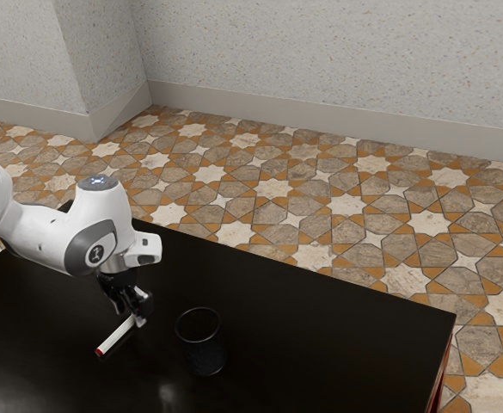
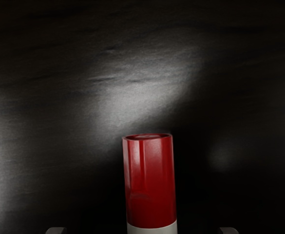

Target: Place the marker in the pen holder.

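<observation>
"Red cap, white body: that was the marker [image 1: 115, 336], right? Where was it?"

"Yep, low over the table [image 1: 328, 318], with its other end in at the claw [image 1: 132, 317] and the red end poking out toward the exterior view's lower left. Couldn't tell if it lay dead flat or tilted a bit, tbh."

"So was the claw pinching it?"

"Nah, it was spread. The wrist view had the fingertips [image 2: 56, 230] well apart, one on each side of the marker, with dark gaps between."

"And the pen holder [image 1: 201, 342]?"

"Black, round, stood upright on the same glossy black table, near the claw on the exterior view's right. The marker was outside it."

"What was around all that?"

"Patterned floor tiles [image 1: 346, 204] in orange, brown and cream past the table, then a pale speckled wall [image 1: 337, 56]."
</observation>
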